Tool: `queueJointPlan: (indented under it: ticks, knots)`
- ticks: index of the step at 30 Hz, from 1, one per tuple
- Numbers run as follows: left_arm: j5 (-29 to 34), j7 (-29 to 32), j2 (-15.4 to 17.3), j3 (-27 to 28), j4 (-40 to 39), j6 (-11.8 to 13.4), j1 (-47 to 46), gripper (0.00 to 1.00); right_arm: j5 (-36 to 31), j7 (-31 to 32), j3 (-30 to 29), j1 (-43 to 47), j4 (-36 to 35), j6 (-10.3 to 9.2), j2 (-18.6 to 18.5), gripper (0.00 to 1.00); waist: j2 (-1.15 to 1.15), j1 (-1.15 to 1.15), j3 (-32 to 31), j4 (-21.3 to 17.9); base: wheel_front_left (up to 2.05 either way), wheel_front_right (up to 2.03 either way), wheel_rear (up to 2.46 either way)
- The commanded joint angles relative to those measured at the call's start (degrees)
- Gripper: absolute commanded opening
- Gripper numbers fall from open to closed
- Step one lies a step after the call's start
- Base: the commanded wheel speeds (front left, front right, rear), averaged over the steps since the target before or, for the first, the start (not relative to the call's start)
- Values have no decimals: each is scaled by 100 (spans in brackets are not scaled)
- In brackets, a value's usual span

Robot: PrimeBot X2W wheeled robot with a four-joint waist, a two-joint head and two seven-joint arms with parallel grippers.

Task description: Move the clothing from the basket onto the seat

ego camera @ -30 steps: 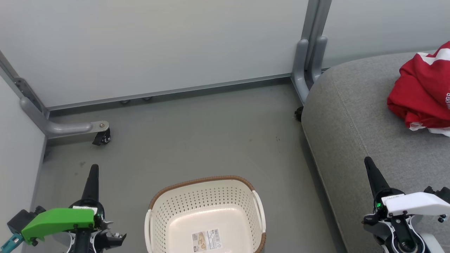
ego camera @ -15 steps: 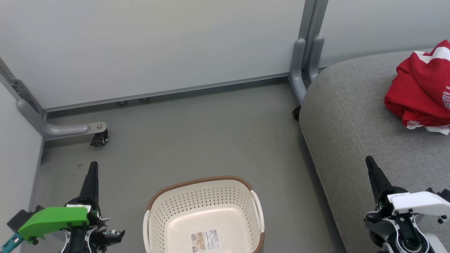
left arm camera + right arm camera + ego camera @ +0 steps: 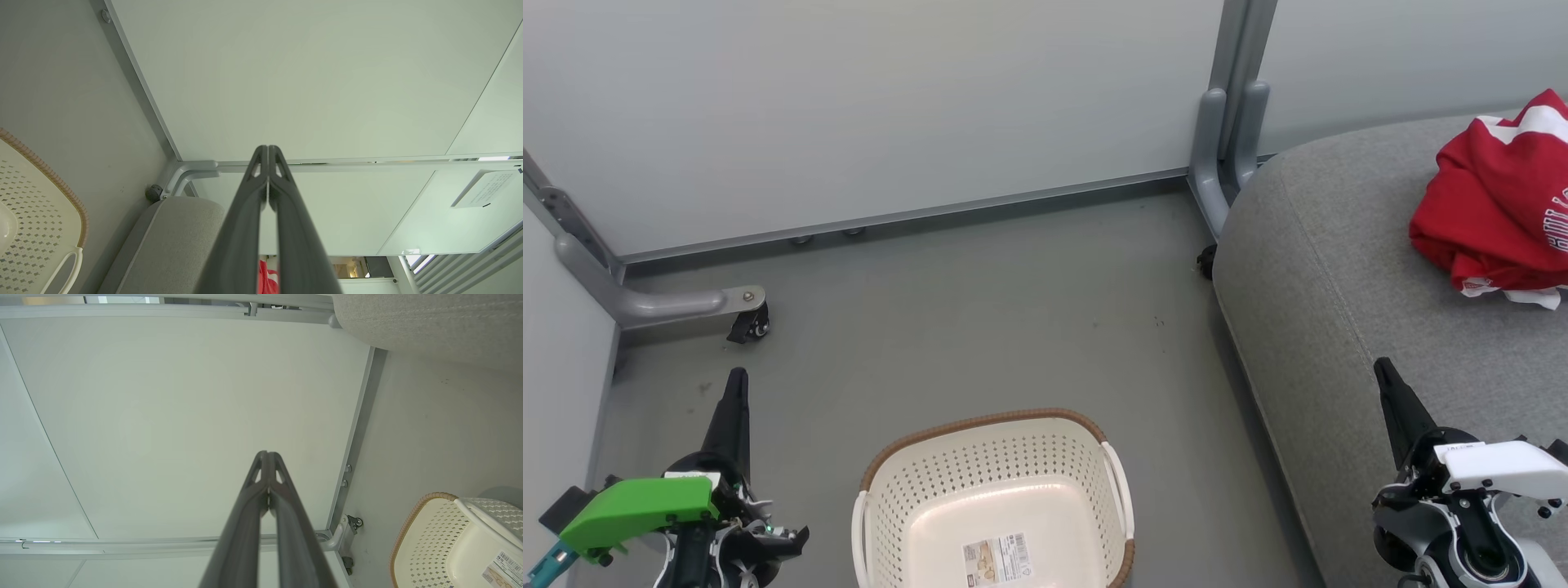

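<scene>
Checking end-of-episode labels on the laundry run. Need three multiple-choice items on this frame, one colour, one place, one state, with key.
1. What colour is the rim of the laundry basket?
A. blue
B. brown
C. black

2. Where does the red clothing lie?
A. in the basket
B. on the grey seat
C. draped over the basket's handle

3. How do the left gripper and right gripper stand?
A. both open
B. left open, right shut
C. both shut

Key:
1 B, the woven-look band round the basket's top is brown.
2 B, the head view shows the red heap on the seat, and the part of the basket's bottom in view holds only a paper label.
3 C, each wrist view shows its two fingers pressed together at the tips with nothing between them.
</scene>
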Motion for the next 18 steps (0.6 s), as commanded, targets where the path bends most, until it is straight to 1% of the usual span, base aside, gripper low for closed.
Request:
queueJointPlan:
  ticks: [1, 18]
  knots:
    - [-13, 20, 9, 20, -11, -30, -61, 0, 28, 14, 11, -30, 13, -6, -37, 0, 45, 0, 0, 0, 0, 0, 0]
    - [-13, 20, 9, 17, -12, -28, -60, 0, 65, -39, 50, -27, 0, -6, -68, 0, 45, 0, 0, 0, 0, 0, 0]
